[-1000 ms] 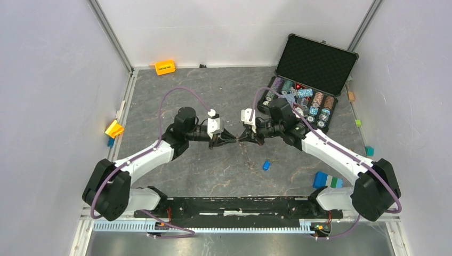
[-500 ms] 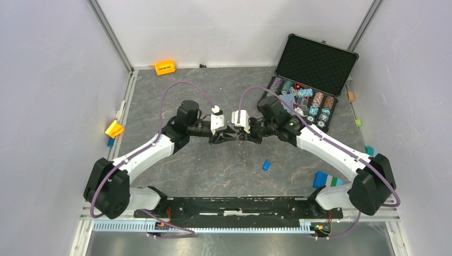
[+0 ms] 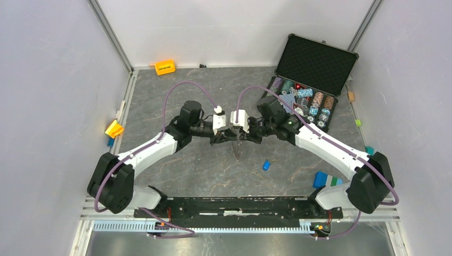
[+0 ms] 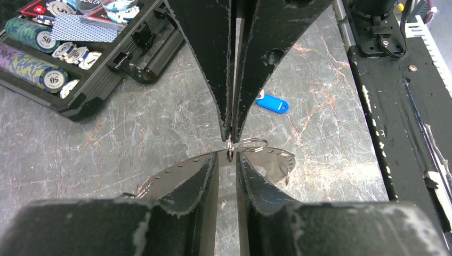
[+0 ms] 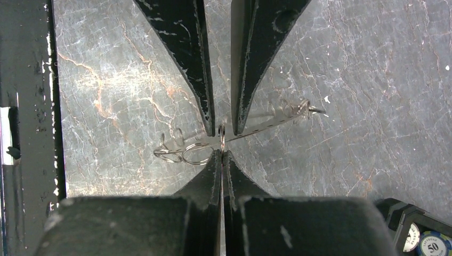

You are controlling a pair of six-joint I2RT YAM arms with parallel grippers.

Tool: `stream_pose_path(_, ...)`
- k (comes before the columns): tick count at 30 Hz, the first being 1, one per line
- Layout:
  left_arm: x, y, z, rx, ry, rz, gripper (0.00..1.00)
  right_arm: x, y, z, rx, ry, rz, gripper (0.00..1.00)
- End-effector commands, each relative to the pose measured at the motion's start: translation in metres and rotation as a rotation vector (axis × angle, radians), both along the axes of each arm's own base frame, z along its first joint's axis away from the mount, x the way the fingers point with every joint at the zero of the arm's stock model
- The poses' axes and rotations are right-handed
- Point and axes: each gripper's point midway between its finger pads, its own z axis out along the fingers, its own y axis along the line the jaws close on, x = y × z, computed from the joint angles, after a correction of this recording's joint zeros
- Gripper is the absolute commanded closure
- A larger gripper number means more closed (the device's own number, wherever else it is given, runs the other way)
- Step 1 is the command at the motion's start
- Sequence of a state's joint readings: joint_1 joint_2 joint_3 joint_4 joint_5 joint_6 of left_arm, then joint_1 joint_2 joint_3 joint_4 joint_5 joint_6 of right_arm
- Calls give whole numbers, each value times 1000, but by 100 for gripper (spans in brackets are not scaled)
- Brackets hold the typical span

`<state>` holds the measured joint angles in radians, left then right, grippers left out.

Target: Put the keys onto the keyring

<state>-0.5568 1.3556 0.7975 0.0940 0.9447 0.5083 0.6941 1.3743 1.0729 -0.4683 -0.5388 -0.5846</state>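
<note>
Meeting point: over the middle of the desk (image 3: 202,170), the left tool (image 4: 227,158) and right tool (image 4: 233,134) stand tip to tip.
Right tool: pressed together, pinching a wire loop of the keyring (image 5: 266,121) edge-on.
Left tool: fingers parted a little, straddling that same loop; whether they bear on the metal cannot be told.
Keyring: caught between the two sets of tips, its flat holed band trailing to one side and its spare loops to the other.
Key: a blue-headed key (image 3: 266,165) lies on the desk, well apart, not yet threaded.
Doing it well: the right tool probably needs to hold firm while the left closes gently on the band, so the ring neither twists nor drops.
Since a second ago: the wrists have drawn closer together, a thin dark strand still hangs beneath the tips, and the key has not moved.
</note>
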Motion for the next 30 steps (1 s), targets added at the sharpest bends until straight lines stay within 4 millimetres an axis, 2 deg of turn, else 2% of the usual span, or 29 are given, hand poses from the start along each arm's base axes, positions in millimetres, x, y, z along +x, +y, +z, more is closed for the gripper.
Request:
stream_pose_path(1,1,-8,12,-45,-43,-39,76,7,10,22,46,-50,9,100)
stream_pose_path(10,0,-12,14,-54,-22,-56,78,7,10,18,43,-40,11,100)
stream_pose_path(17,-5,-12,12,-71,-20,-67,84,5,11,16,56,-45,15,100)
stream_pose_path(25,-11,-11,10,-86,-31,-92,96,3,11,20,111,-72,0,100)
stream_pose_path(30,-14,-9,11,-89,-48,-97,91,3,10,21,120,-73,-8,100)
